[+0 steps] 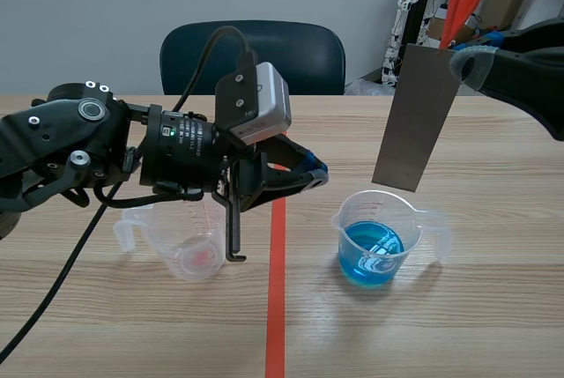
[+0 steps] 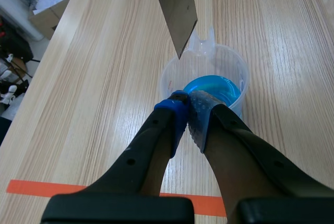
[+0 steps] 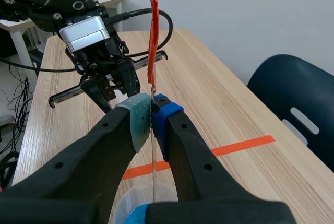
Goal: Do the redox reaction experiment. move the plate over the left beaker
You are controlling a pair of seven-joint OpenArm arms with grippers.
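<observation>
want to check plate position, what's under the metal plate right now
The clear beaker of blue liquid sits below the metal plate, whose lower edge hangs above the rim, out of the liquid. The plate hides the table behind it.

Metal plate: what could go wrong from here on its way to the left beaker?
1. The shut left pincer hangs between the beakers; the plate may strike it crossing to the left beaker.
2. The plate's lower edge is close above the rim of the blue-liquid beaker; moving sideways could clip it.
3. The right pincer grips only the plate's top, so it may swing.
</observation>
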